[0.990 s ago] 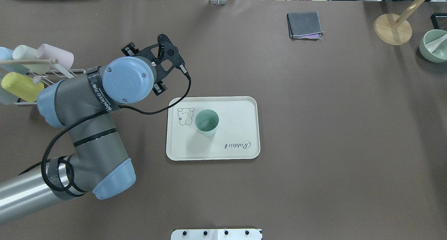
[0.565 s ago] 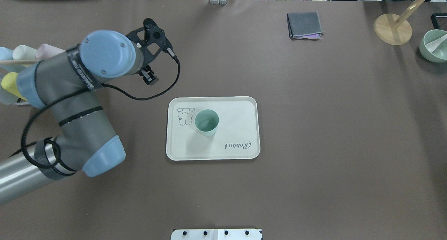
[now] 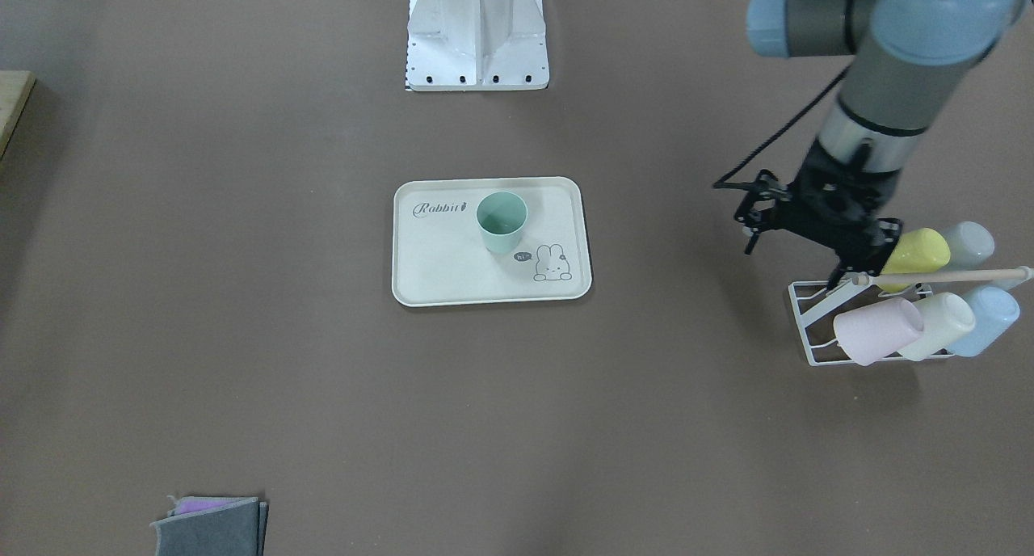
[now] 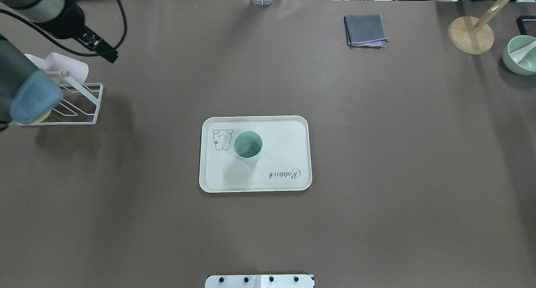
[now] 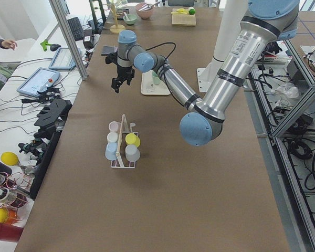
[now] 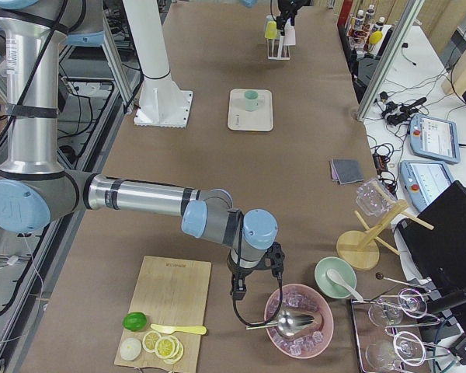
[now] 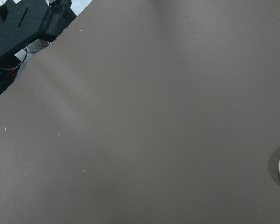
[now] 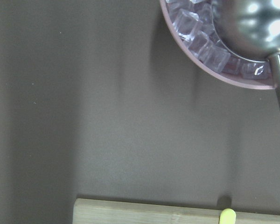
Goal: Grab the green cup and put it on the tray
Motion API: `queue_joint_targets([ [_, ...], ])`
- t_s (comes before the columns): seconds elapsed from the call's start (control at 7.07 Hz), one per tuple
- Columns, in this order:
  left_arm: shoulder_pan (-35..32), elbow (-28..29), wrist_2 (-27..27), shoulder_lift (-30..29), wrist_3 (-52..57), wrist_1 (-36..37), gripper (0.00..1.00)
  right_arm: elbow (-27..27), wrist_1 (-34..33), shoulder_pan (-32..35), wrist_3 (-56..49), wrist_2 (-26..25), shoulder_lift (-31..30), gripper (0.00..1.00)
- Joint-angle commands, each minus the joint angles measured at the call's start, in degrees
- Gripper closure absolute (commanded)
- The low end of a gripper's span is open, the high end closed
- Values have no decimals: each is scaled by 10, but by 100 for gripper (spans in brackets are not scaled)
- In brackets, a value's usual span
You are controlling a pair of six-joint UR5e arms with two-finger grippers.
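The green cup (image 4: 248, 146) (image 3: 502, 221) stands upright on the cream tray (image 4: 293, 181) (image 3: 436, 285), next to the bunny drawing, with nothing touching it. My left gripper (image 3: 800, 249) (image 5: 117, 84) hangs far from the tray, just beside the wire cup rack (image 4: 83, 112) (image 3: 812, 330); it is open and holds nothing. In the overhead view only one of its fingers (image 4: 109, 57) shows. My right gripper (image 6: 237, 291) appears only in the exterior right view, above the table next to a pink bowl of ice (image 6: 299, 320); it is open.
The rack holds a pink cup (image 4: 67, 66), a yellow cup (image 3: 917, 253) and other pastel cups. A folded grey cloth (image 4: 365, 29), a wooden stand (image 4: 471, 34) and a green bowl (image 4: 519, 55) sit at the far right. A cutting board (image 6: 171, 311) with lime lies near the right arm.
My left arm has swung away from the tray, to the left and farther back, ending over the cup rack. The green cup and the tray have not moved.
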Motion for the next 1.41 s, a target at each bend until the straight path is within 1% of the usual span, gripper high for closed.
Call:
queue_joint_targets([
  [0.0,-145,12,-176,67,1,18,1,-9,1,0,0,0,0,0],
  [0.14,-183,36,-193,82,11,23,1,-10,1,0,0,0,0,0],
  [0.28,-196,40,-190,118,62,23,1,-10,0,0,1,0,0,0],
  [0.42,-205,49,-179,154,80,20,1,-10,1,0,0,0,5,0],
  [0.57,-239,53,-163,181,83,22,1,-11,1,0,0,-1,0,0],
  [0.71,-249,66,-141,204,84,17,1,-15,1,0,0,-1,2,0],
  [0.85,-253,67,-137,241,146,15,1,-14,1,0,0,0,4,0],
  [0.99,-278,71,-140,264,211,21,1,-13,1,0,1,0,7,0],
  [1.13,-283,84,-138,298,217,18,1,-14,1,0,1,0,9,0],
  [1.27,-284,82,-141,322,227,13,1,-15,1,0,0,0,8,0],
])
